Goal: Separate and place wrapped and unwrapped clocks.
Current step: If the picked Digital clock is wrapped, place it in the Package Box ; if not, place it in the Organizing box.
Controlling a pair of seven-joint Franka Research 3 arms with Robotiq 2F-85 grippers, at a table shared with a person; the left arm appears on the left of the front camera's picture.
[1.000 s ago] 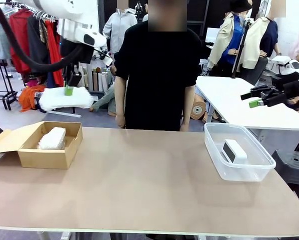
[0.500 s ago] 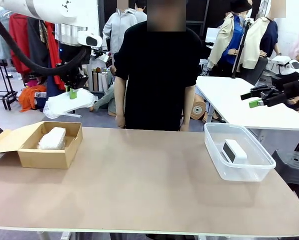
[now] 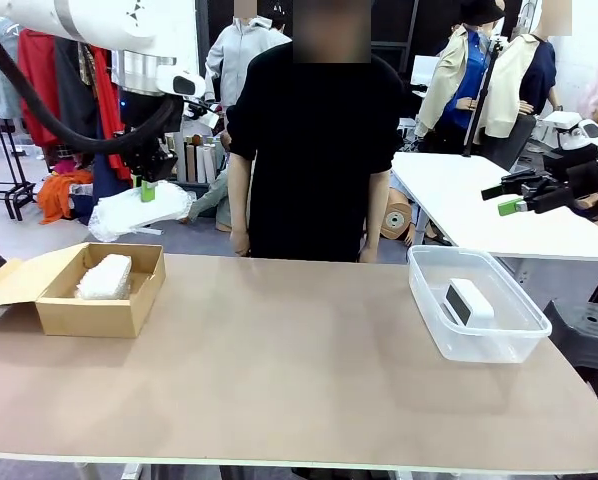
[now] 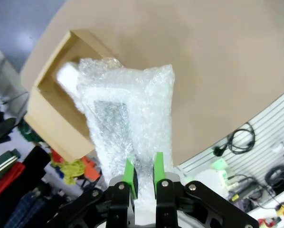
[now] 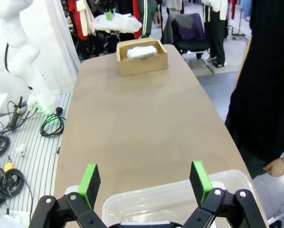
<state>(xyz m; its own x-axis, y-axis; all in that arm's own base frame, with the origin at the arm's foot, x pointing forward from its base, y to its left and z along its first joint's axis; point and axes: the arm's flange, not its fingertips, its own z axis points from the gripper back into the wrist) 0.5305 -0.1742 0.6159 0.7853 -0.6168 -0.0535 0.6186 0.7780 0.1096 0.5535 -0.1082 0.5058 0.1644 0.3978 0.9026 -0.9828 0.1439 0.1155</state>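
The left gripper (image 3: 146,188) hangs high above the table's left end, its green pads (image 4: 129,172) pinched on the edge of a flat wrapped clock (image 4: 125,123). In the left wrist view the bundle sticks out flat from the fingers toward the box, crinkly plastic around a white slab with a speckled label. From the front the same bundle (image 3: 139,209) juts out from the fingers, up in the air behind the box (image 3: 94,297) and clear of it.

The box is brown cardboard, open, one flap folded out to its left, and it sits on the left part of the tan table (image 3: 279,370). A rounded wrapped clock (image 3: 105,277) lies inside it. The left arm comes in from the upper left, a thick black cable looping under it, wrist bent down.

The right gripper (image 5: 144,183) has its fingers wide apart and holds nothing. In the front view it (image 3: 510,205) hovers off the table's right side, above and behind the tub (image 3: 519,335), pointing left. The tub is clear plastic and sits at the table's right end; a bare clock (image 3: 468,301) lies in it, white with a dark face, tilted.

A person (image 3: 314,150) in black stands at the far edge, middle, arms down. Behind are clothes racks and a white table (image 3: 459,200).
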